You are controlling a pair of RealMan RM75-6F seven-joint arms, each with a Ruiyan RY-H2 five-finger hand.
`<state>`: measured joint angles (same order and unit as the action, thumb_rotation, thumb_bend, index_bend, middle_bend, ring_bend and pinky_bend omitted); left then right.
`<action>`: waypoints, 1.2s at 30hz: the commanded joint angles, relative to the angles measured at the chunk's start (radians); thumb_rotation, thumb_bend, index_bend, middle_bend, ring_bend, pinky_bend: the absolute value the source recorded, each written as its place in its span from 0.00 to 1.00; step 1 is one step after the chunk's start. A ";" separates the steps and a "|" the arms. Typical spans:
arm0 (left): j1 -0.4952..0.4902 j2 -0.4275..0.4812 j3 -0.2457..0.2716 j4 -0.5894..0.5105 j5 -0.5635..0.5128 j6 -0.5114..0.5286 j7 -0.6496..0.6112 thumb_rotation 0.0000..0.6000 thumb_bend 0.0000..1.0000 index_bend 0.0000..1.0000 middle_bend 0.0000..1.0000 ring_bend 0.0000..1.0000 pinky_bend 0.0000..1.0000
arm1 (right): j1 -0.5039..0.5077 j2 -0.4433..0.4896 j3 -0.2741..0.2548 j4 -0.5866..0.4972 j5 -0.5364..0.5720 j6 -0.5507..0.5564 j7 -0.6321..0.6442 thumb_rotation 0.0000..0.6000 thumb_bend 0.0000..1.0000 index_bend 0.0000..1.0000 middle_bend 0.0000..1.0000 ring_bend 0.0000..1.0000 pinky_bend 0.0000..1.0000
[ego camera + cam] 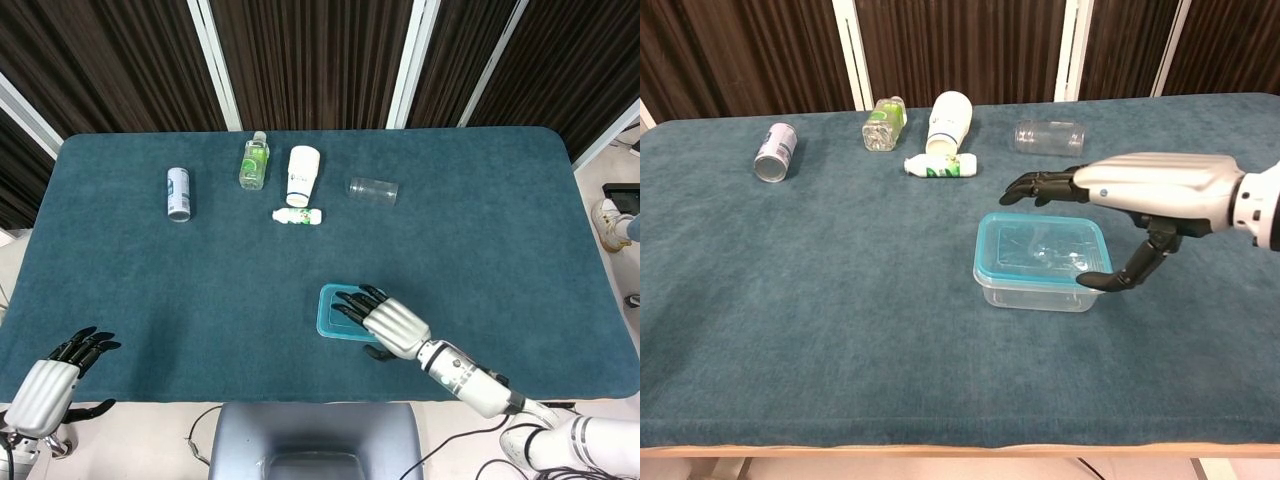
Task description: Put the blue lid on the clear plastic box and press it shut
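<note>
Lid and box dominate the lower centre of both views: the blue lid [1038, 243] already lies on the clear plastic box [1035, 289], which stands on the teal table [480, 230] just right of centre near the front edge; whether the rim has snapped home cannot be told. Right hand [1140, 190] hovers flat over the lid's right portion, fingers stretched out and apart toward the middle of the frame, thumb hanging down beside the box's right front corner, holding nothing; contact with the lid is uncertain. Left hand [55, 380] rests at the lower left of the head view, off the table's corner, fingers loosely apart, also holding nothing. Along the back of the table lie, in falling size, a white cup [303, 175], a clear jar [373, 190], a green bottle [255, 160], a silver can [178, 193] and a small white bottle [298, 215]. Judged from its thin walls, the box is light, flexible and liable to slide on the cloth; pressure is best applied downward along the lid's rim and corners, not the yielding centre
</note>
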<state>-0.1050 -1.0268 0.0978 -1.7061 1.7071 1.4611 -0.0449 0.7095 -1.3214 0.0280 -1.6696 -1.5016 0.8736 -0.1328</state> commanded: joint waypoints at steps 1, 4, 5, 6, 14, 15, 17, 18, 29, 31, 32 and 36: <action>0.001 0.003 0.001 -0.003 -0.002 -0.001 0.000 1.00 0.40 0.27 0.19 0.11 0.29 | 0.020 0.005 0.019 -0.016 0.031 -0.021 -0.063 1.00 0.47 0.29 0.21 0.27 0.25; 0.001 0.003 0.000 -0.004 -0.002 0.000 0.002 1.00 0.40 0.27 0.19 0.11 0.29 | 0.028 0.013 0.022 -0.035 0.053 -0.035 -0.104 1.00 0.44 0.36 0.26 0.34 0.27; 0.001 0.003 0.000 -0.005 -0.002 -0.002 0.003 1.00 0.40 0.27 0.19 0.11 0.29 | 0.029 0.017 0.020 -0.042 0.057 -0.039 -0.109 1.00 0.43 0.39 0.26 0.35 0.28; 0.000 0.003 0.001 -0.005 -0.002 -0.003 0.003 1.00 0.40 0.27 0.19 0.11 0.29 | 0.029 0.024 0.016 -0.051 0.057 -0.042 -0.114 1.00 0.43 0.41 0.27 0.36 0.28; 0.000 0.004 0.001 -0.006 -0.003 -0.006 0.005 1.00 0.40 0.27 0.19 0.11 0.29 | 0.016 0.059 -0.018 -0.058 0.004 -0.023 -0.099 1.00 0.43 0.45 0.28 0.37 0.28; -0.001 0.004 0.000 -0.007 -0.004 -0.007 0.006 1.00 0.40 0.27 0.19 0.11 0.29 | 0.016 0.062 -0.022 -0.058 0.000 -0.025 -0.092 1.00 0.43 0.45 0.28 0.37 0.28; 0.000 0.004 -0.001 -0.008 -0.007 -0.007 0.007 1.00 0.40 0.27 0.19 0.11 0.29 | 0.018 0.066 -0.030 -0.056 -0.011 -0.030 -0.081 1.00 0.43 0.45 0.28 0.37 0.28; 0.000 0.004 -0.001 -0.008 -0.006 -0.006 0.007 1.00 0.40 0.27 0.19 0.11 0.29 | 0.018 0.068 -0.034 -0.055 -0.017 -0.032 -0.077 1.00 0.43 0.45 0.28 0.37 0.28; 0.002 0.006 0.002 -0.008 0.000 -0.003 0.006 1.00 0.40 0.28 0.19 0.12 0.29 | -0.001 0.115 -0.073 -0.079 -0.036 -0.029 -0.106 1.00 0.43 0.43 0.28 0.37 0.28; 0.003 0.006 0.002 -0.009 0.002 -0.002 0.007 1.00 0.40 0.28 0.19 0.12 0.29 | -0.010 0.122 -0.074 -0.083 -0.034 -0.017 -0.118 1.00 0.43 0.43 0.28 0.37 0.28; 0.003 0.005 0.003 -0.009 0.002 -0.002 0.008 1.00 0.40 0.28 0.19 0.12 0.29 | -0.012 0.125 -0.074 -0.083 -0.032 -0.015 -0.121 1.00 0.43 0.42 0.28 0.37 0.28; 0.002 0.005 0.002 -0.010 0.000 -0.005 0.009 1.00 0.40 0.28 0.19 0.12 0.29 | -0.016 0.138 -0.074 -0.088 -0.007 -0.026 -0.135 1.00 0.46 0.38 0.28 0.33 0.27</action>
<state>-0.1028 -1.0215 0.1001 -1.7154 1.7075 1.4568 -0.0360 0.6946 -1.1875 -0.0459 -1.7563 -1.5143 0.8521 -0.2641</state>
